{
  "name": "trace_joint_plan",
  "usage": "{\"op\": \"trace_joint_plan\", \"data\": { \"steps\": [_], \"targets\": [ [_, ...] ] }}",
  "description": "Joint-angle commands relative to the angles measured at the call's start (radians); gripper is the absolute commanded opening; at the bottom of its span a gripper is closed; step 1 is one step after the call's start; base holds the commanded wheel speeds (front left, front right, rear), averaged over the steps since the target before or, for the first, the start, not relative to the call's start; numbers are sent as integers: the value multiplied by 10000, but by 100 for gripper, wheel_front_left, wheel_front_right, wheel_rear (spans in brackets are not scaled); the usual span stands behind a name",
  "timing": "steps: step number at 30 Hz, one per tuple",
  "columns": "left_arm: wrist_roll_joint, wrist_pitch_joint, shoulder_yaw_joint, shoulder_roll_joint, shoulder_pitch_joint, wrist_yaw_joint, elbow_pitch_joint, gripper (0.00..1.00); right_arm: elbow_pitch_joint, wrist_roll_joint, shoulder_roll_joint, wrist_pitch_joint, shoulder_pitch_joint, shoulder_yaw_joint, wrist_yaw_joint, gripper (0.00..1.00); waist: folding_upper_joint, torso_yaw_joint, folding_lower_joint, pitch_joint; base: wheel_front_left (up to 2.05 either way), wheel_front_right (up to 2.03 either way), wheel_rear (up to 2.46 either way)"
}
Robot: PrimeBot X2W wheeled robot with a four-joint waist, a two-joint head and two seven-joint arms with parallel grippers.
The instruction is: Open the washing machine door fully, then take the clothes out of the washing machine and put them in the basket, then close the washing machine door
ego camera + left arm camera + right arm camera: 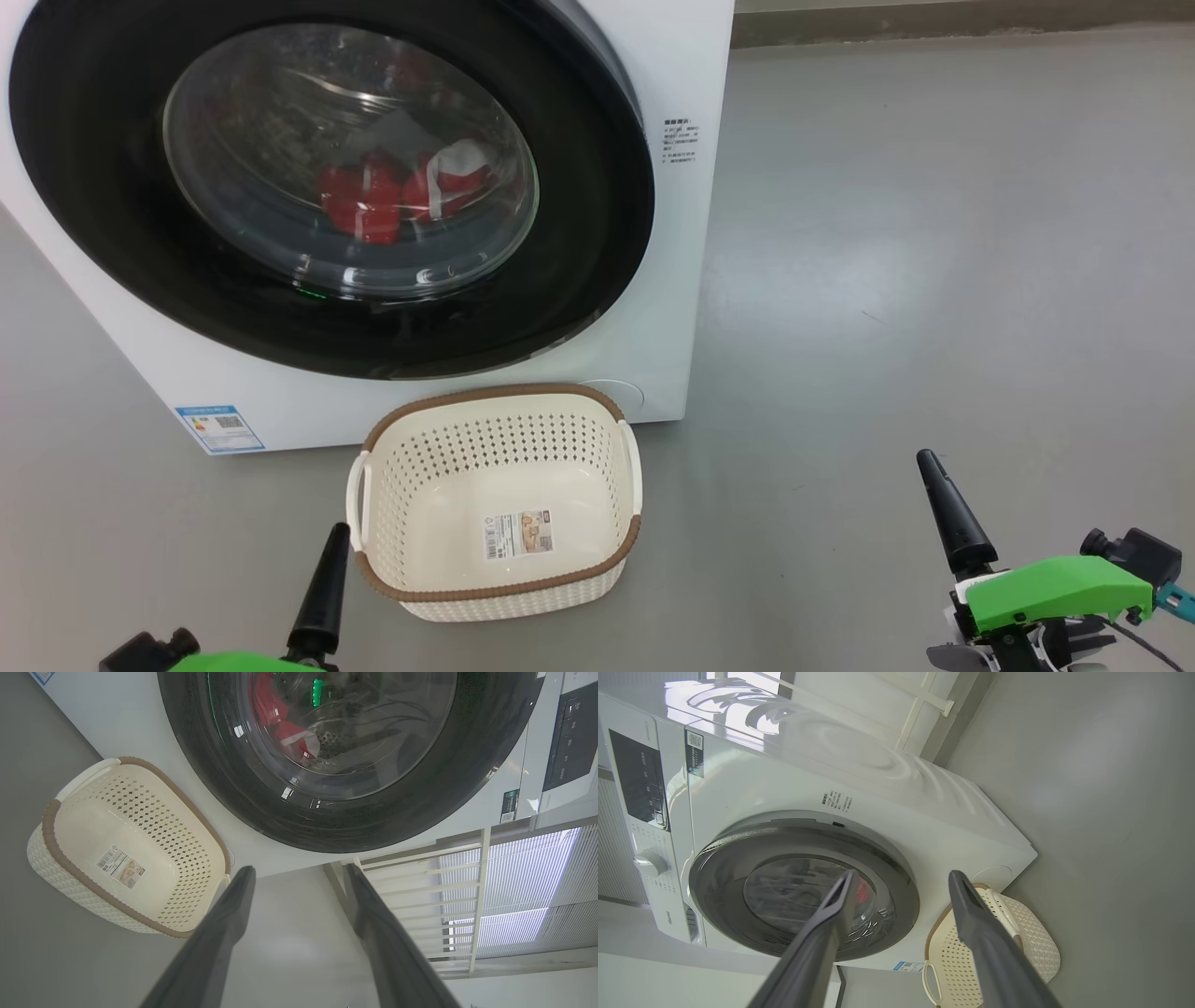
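The white washing machine (677, 308) fills the upper left of the head view. Its round black-rimmed door (112, 224) lies against the front, and I cannot tell whether it is latched. Red and white clothes (373, 201) show through the glass bowl, inside the drum. The cream basket (495, 394) stands empty on the floor just before the machine. One dark finger (322, 588) of my left gripper rises beside the basket's left handle. My left gripper (299, 868) is open and holds nothing. My right gripper (902, 873) is also open and empty, with its finger (948, 513) far right of the basket.
Grey floor (934, 280) spreads wide to the right of the machine. A blue sticker (219, 427) marks the machine's lower left corner. The control panel (640, 784) and a dial (649, 863) sit along the machine's top. A white window frame (481, 896) stands beyond the machine.
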Motion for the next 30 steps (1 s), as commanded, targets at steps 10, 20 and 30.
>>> {"op": "trace_joint_plan", "data": {
  "steps": [10, 20, 30],
  "targets": [
    [1741, -403, 59, 29, -767, 84, -337, 100, -499, -1848, -98, -397, -716, 276, -2, 100, 0, -14, -1, 4, 0, 0, 0],
    [3201, -697, 6, 30, -915, 293, -529, 100, -708, -3246, -118, -691, -856, 515, -3, 100, 0, -28, -1, -9, 0, 0, 0],
    [4553, -990, -201, 44, -1078, 466, -656, 100, -865, -4850, -139, -985, -1044, 668, -3, 100, 0, -35, -1, 27, 0, 0, 0]
  ]
}}
